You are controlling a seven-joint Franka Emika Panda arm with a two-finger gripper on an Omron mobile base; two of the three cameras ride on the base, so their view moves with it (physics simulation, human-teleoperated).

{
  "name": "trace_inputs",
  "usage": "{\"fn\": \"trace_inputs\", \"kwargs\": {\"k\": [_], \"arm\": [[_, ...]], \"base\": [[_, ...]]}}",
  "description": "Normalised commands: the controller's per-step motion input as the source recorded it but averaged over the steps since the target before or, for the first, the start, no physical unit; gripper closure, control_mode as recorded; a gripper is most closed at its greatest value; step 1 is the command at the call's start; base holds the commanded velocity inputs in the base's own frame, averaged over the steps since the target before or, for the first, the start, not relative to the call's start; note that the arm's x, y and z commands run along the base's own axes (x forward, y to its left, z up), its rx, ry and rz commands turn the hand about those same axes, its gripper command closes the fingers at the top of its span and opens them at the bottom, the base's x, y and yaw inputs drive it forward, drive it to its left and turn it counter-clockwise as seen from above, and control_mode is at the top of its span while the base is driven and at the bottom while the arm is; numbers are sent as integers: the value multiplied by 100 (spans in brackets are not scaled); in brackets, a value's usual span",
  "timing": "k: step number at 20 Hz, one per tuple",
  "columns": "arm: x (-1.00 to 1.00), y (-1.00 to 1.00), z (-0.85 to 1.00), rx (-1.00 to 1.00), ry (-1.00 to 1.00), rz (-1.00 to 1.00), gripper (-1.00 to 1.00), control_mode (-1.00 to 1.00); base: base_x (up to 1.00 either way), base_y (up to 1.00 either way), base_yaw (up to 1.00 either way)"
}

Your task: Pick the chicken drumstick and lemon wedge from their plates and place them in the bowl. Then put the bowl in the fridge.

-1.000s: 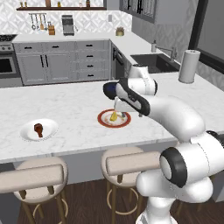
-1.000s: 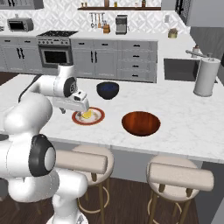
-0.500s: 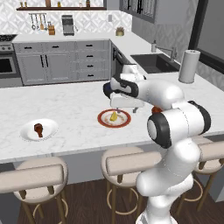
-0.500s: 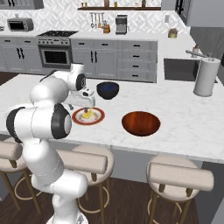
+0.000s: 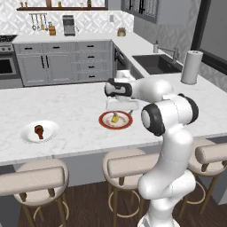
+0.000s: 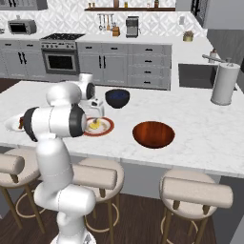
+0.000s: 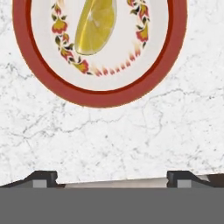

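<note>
The jaws stood apart (nothing between them) above the marble table [image 7: 131,140], beside the red-rimmed plate [image 7: 39,78] carrying the lemon wedge [image 7: 95,26].

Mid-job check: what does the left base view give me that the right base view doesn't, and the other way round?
Left base view alone: the chicken drumstick lying on the white plate, clearly seen. Right base view alone: the reddish-brown bowl, with nothing in it, and the dark navy bowl behind the arm. Both share the lemon wedge on the red-rimmed plate, the paper towel roll and the sink. The gripper hangs by that plate, fingers apart.
</note>
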Motion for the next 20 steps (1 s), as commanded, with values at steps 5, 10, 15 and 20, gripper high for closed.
{"fn": "trace_inputs", "kwargs": {"k": [5,10,15,20], "arm": [[36,0,-36,0,4,0,-100,-100],[44,0,-15,0,7,0,-100,-100],[54,0,-7,0,5,0,-100,-100],[44,0,-26,0,0,0,-100,-100]], "base": [[0,0,0],[0,0,0],[0,0,0],[0,0,0]]}}
